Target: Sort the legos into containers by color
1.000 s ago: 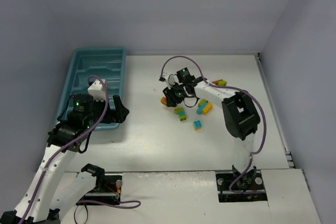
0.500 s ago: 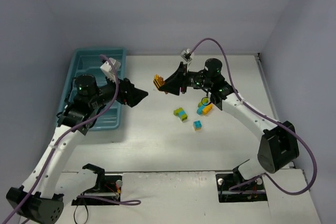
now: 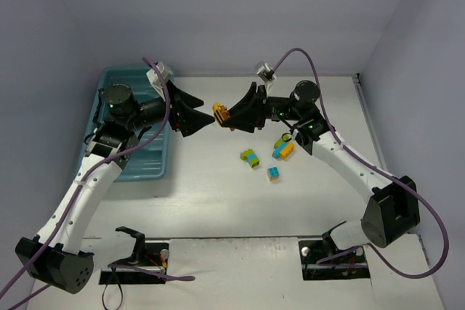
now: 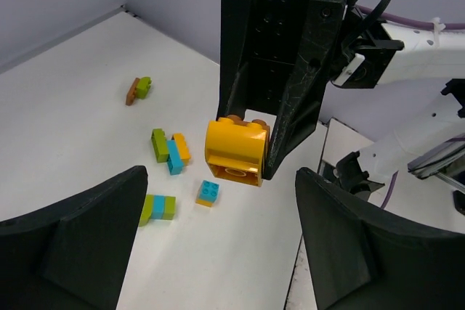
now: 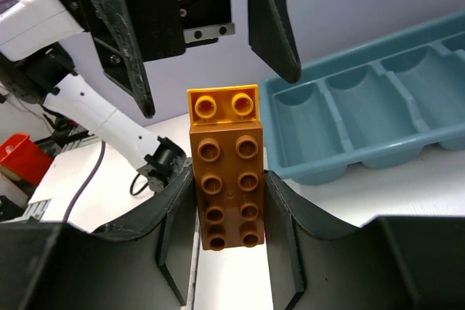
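Here the right fingers are clenched on the long sides of a brown brick, and an orange brick is attached at its free end. The pair is held up off the bench, in the air between the two arms, to the right of the teal tray and apart from it. The left fingers face it from the tray side, spread wide and grasping nothing. In the left wrist view the orange brick shows ahead of them, in line with the gap, touching neither. The tray lies at the far left of the bench with its long compartments side by side. More legos lie loose on the bench below and right of the held pair: a lime green and cyan piece, a cluster of green, cyan and orange, and a small cyan brick on an orange one. A brown and green piece lies farther off by itself.
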{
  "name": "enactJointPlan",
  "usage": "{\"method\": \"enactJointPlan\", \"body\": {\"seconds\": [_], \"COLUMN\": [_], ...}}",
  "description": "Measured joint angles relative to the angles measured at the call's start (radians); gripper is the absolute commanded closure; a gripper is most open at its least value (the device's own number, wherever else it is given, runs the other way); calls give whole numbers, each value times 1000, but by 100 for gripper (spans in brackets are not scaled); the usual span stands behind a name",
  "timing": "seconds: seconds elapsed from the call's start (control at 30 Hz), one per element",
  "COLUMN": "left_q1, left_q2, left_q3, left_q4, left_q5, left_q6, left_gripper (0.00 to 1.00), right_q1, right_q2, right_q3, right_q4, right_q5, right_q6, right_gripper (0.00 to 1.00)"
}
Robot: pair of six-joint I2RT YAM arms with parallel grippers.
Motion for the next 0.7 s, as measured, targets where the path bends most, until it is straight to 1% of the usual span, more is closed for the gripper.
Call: {"method": "enactJointPlan", "body": {"seconds": [0.3, 0.53, 0.63, 0.7], "left_q1": [-33, -57, -62, -63], "left_q2": [51, 79, 89, 94], "left_q3": [13, 14, 14, 14], "left_q4": [40, 77, 80, 82], "left_q5": [47, 54, 58, 61], "left_q6": [-29, -55, -59, -62], "left_gripper": [31, 40, 46, 52], "right_q1": [0, 0, 0, 0], "right_q2": [-2, -2, -2, -2], "right_q3": [0, 0, 0, 0], "right_q4": [25, 39, 46, 50], "right_q5": [-37, -42, -42, -42], "right_q6": [21, 31, 34, 35], "right_gripper": [100, 100, 100, 100]}}
